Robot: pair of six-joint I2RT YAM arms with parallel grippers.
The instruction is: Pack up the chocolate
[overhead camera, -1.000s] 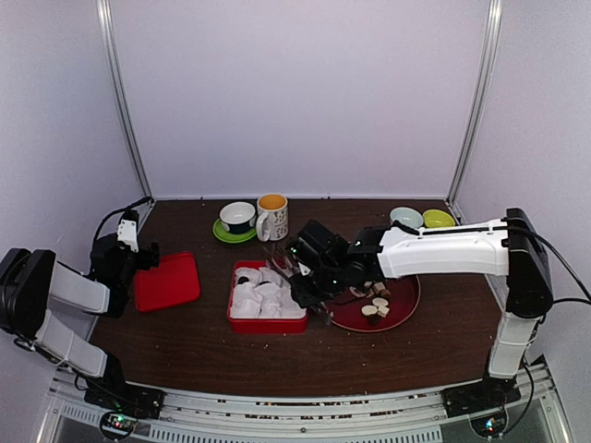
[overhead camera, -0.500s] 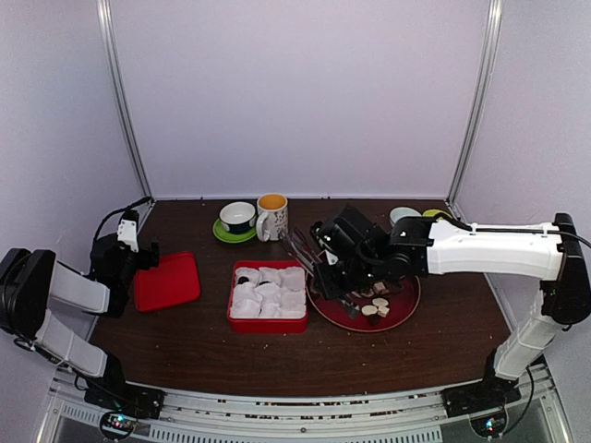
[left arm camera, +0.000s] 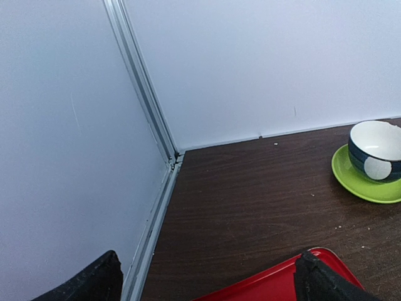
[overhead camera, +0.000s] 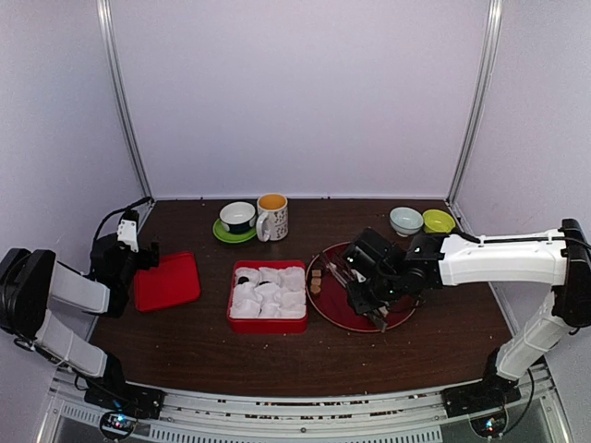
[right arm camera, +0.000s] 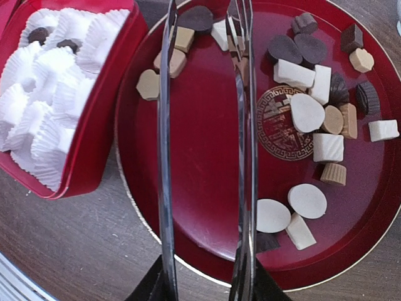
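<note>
Half spread w/ R jaws, pinching long metal tongs [right arm camera: 165, 157] at handle end, both blades passing btwn the black fingers [right arm camera: 150, 290]. Holding tongs over round red plate [right arm camera: 200, 213], blades apart, tips reaching plate's far side in wrist view, beside tan + cream pcs; can't tell if touching any. Finding most of the chocolate [right arm camera: 307, 113] lying loose on that plate: dark, tan + cream-white cubes and rounds, crowding mainly R half of wrist view, a few tan ones by upper L rim. Finding two more dark pcs sitting in white paper cups [right arm camera: 50, 106] inside red box [right arm camera: 94, 144], toward its far L corner in top view. Sitting box just L of plate, nearly touching, both on dark wood surface [overhead camera: 185, 346]. Hanging L jaws spread wide, gripping nothing, at L edge of red lid [overhead camera: 168, 281], well L of box; showing lid corner btwn L fingers [left arm camera: 94, 279] in wrist view. Further back, noting blue bowl [overhead camera: 237, 217] on green saucer [overhead camera: 226, 235] beside mug [overhead camera: 271, 218] w/ orange inside, behind box. Far R, noting pale bowl [overhead camera: 405, 220] just beside lime bowl [overhead camera: 439, 220], behind plate.
</note>
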